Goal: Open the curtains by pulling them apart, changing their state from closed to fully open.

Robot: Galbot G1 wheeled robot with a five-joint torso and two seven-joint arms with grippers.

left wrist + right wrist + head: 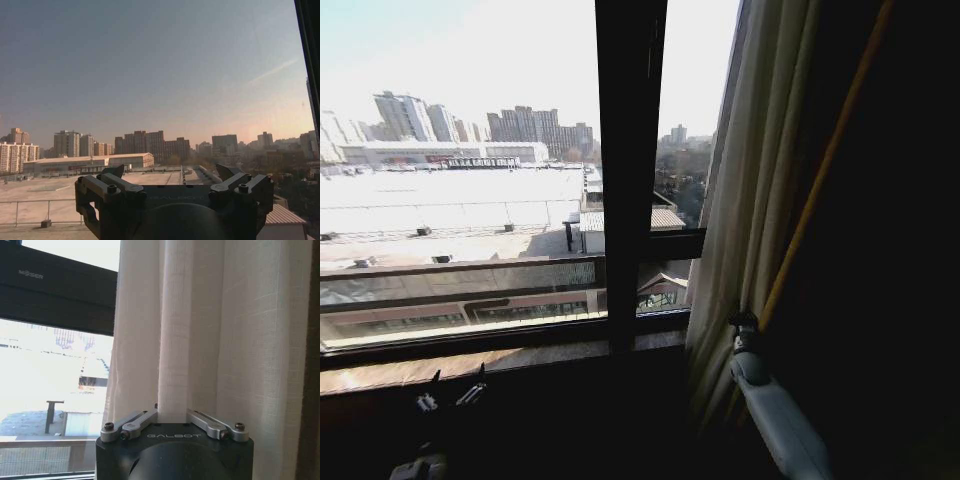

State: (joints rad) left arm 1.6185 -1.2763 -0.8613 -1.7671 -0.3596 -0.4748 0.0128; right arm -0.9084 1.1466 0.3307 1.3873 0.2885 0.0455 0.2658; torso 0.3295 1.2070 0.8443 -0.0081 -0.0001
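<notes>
Currently: curtains (752,180) bunched right of window frame (628,170), glass left of frame uncovered. Right gripper (172,416) clamped on curtain pleat beside frame. Left gripper (448,392) low, below window sill (500,360), fingers spread, holding nothing.

Right hand (172,415) fingertips buried in curtain (210,330) fold, probably clamped.

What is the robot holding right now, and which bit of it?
The right tool is pinching one vertical pleat of the sheer white curtain, low down near the window's right edge. The left tool holds nothing.
</notes>
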